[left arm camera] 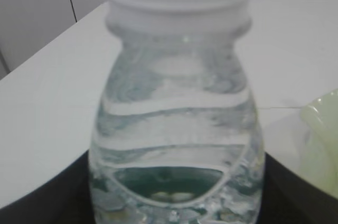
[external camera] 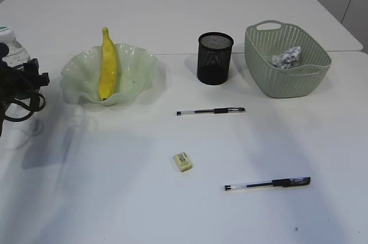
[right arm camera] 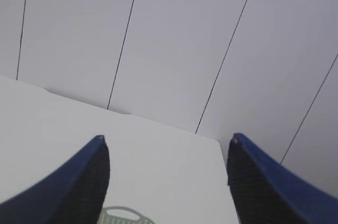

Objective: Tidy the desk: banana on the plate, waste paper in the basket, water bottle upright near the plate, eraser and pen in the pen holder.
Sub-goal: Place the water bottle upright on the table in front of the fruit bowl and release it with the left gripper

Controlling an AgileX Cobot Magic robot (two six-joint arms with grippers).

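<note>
On the desk (external camera: 115, 198), two pens (external camera: 210, 111), one eraser (external camera: 183, 161), one banana (external camera: 107, 65)

The white desk (external camera: 115, 198) carries plate (external camera: 135, 71), pen holder (external camera: 215, 58), basket (external camera: 286, 60), water bottle (external camera: 12, 48), eraser (external camera: 183, 161), two pens (external camera: 210, 111).

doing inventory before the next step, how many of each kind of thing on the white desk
Black-capped clear pens: 2
Yellow banana: 1
Pale yellow eraser block: 1
Crumpled paper ball: 1
Clear water bottle: 1
Green ruffled plate: 1
Black mesh cup: 1
Sage woven basket: 1
Total: 9
</note>
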